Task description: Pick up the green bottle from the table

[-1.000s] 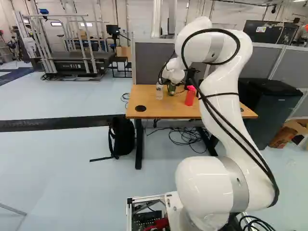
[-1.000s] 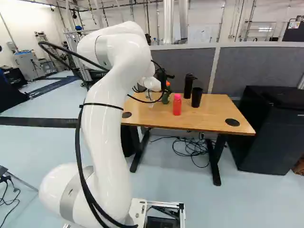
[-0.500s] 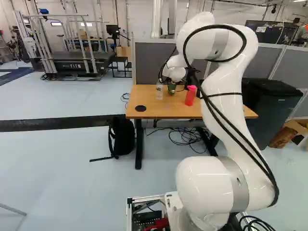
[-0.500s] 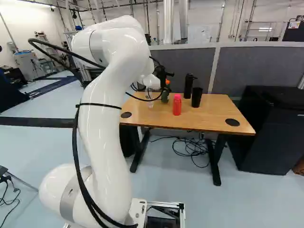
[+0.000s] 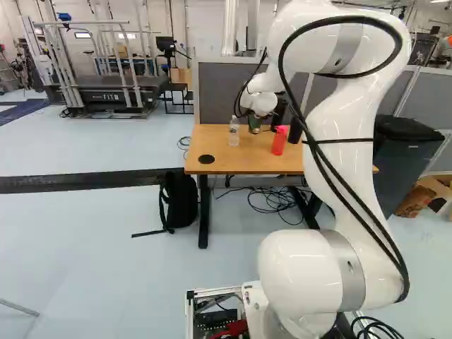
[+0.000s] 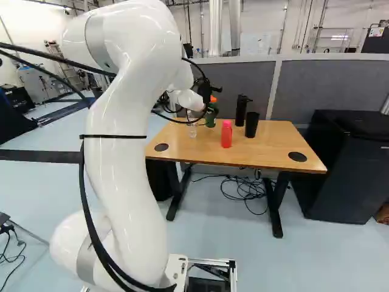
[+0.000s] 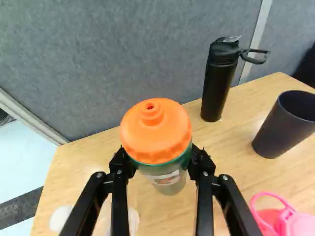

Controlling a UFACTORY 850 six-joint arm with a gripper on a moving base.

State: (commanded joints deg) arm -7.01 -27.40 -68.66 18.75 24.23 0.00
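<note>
In the right base view my gripper (image 6: 210, 102) is over the back left part of the wooden table (image 6: 276, 145), at the upper part of the green bottle (image 6: 211, 117) with its orange cap. The wrist view has my gripper (image 7: 160, 160) shut on the green bottle (image 7: 170, 182), one finger on each side just under the orange cap (image 7: 155, 130). The bottle hangs upright, a little above the tabletop. The finger pads are visible just below the cap.
A clear bottle (image 5: 234, 132) stands close to the held one. A pink-red bottle (image 6: 227, 134), a black bottle (image 6: 241, 110) and a black cup (image 6: 251, 125) stand to its right. Behind the table is a grey partition (image 6: 334, 91); a black cabinet (image 6: 346, 170) is at the right.
My arm has risen and drawn back, and the green bottle has come up off the table with the gripper. The base and the other things on the table have stayed put.
</note>
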